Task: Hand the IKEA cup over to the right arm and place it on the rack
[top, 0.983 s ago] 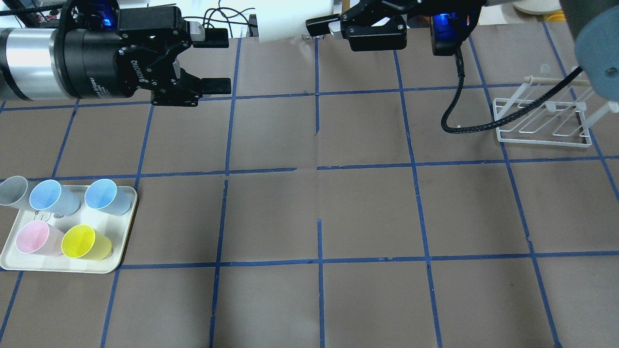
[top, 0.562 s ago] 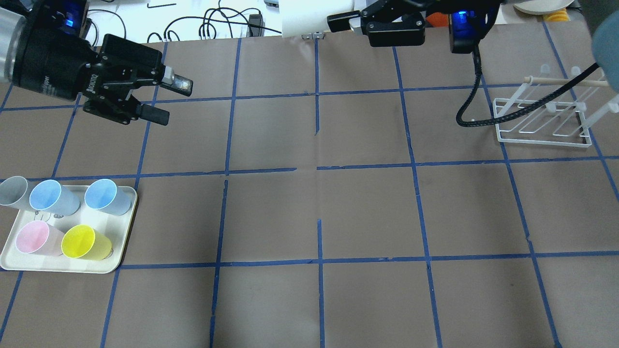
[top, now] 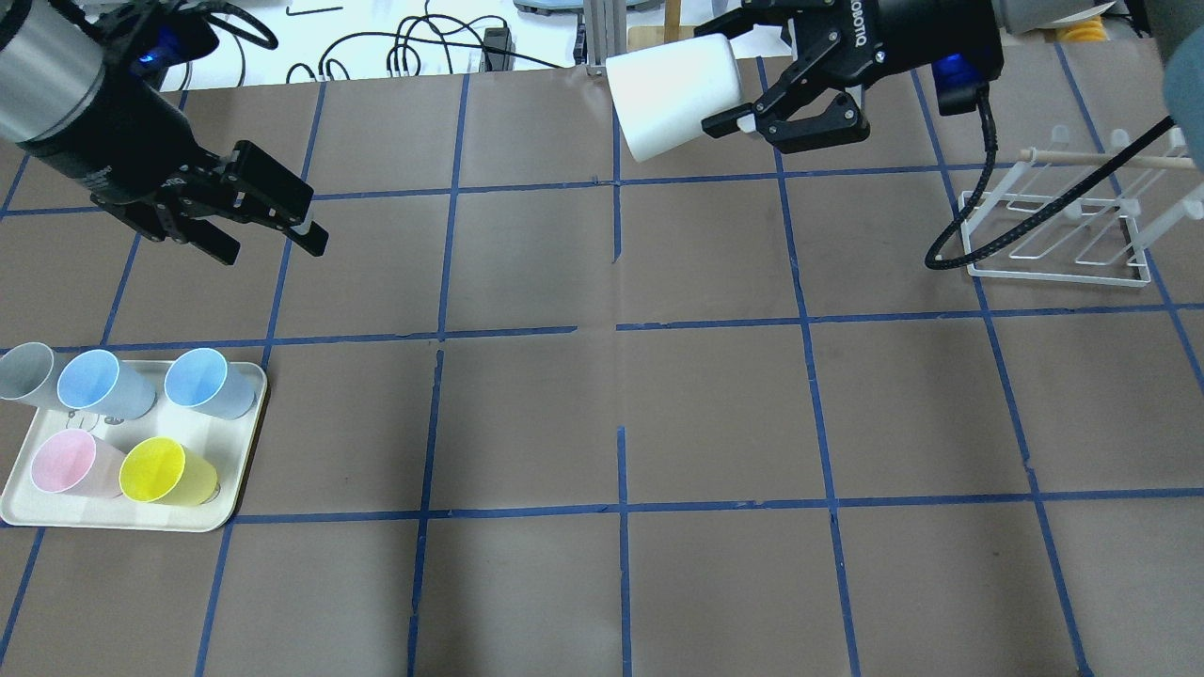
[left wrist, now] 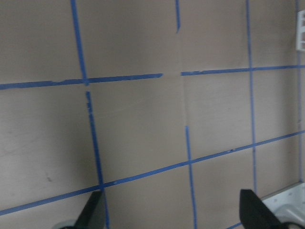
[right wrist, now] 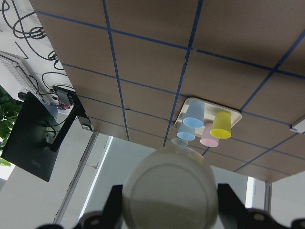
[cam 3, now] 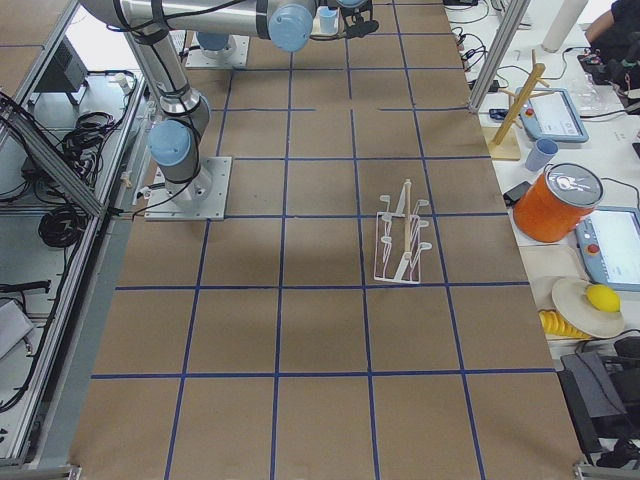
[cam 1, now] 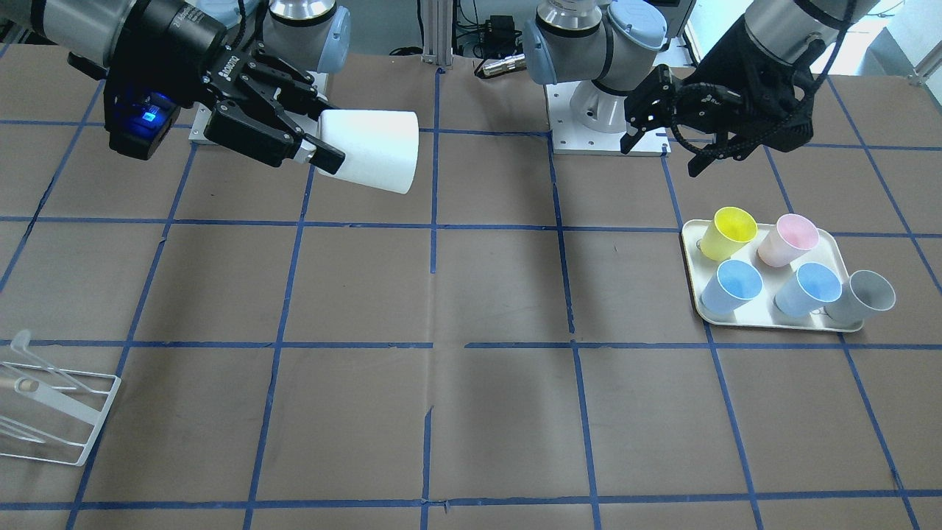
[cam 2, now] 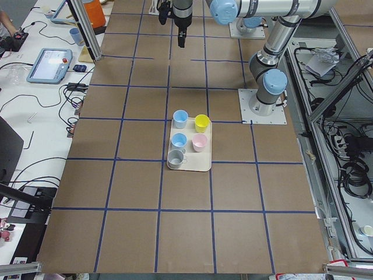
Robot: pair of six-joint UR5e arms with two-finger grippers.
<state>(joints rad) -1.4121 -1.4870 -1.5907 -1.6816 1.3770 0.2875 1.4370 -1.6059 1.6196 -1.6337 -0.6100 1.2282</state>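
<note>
Overhead exterior shows the right pincer (top: pixel 732 75) high above the far edge of the counter (top: pixel 621 404). Its two fingers are closed on the narrow base of the IKEA cup (top: pixel 673 94). The cup is pale off-white and hangs in the air on its side, a little tilted, with its wide mouth toward the middle of the counter. In the right wrist-mounted view the round base of the cup fills the lower centre, with one black finger on each side of it.

The rack (top: pixel 1053 275) stands on the counter near the robot's right edge, well apart from the cup and lower than it.

The left pincer (top: pixel 273 246) hangs over the left part of the counter. Its fingers are spread wide and hold nothing.

The cream tray (top: pixel 122 523) lies on the left side, nearer to the camera than the left pincer. It carries a grey cup (top: pixel 23 371), two blue cups, a pink cup (top: pixel 66 465) and a yellow cup (top: pixel 165 470).
</note>
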